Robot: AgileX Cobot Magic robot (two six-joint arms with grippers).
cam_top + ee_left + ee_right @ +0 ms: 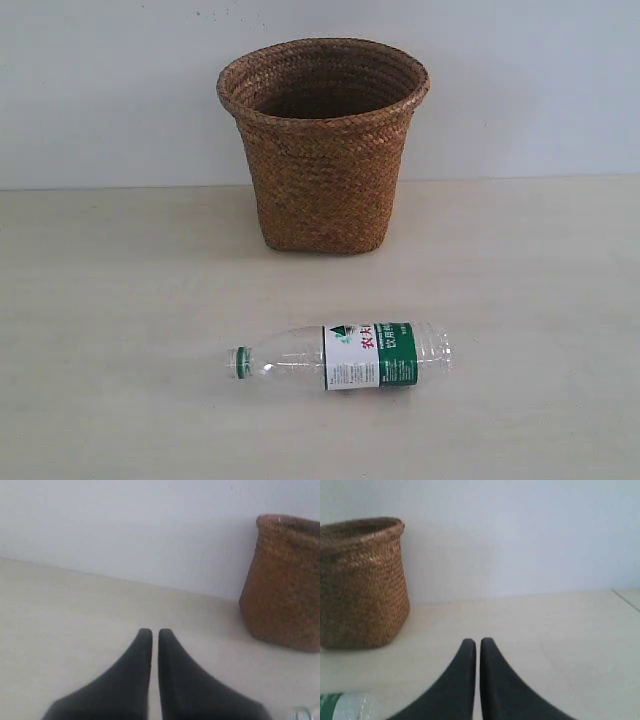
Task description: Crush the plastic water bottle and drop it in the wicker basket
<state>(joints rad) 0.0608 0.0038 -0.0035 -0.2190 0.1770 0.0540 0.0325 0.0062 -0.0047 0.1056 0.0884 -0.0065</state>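
Lying on its side on the desk (120, 330), the plastic water bottle (345, 357) rests intact in front of the upright wicker basket (322, 170), apart from it. Left end effector (155, 632) and right end effector (477, 642): jaws closed together, gripping nothing.

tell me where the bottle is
In the exterior view the plastic water bottle lies on its side near the middle, nearer the camera than the wicker basket, not touching it.

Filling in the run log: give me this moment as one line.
stage: not started | plastic water bottle: uncrushed, lying on table | wicker basket: upright, apart from bottle | left gripper: shut, empty | right gripper: shut, empty
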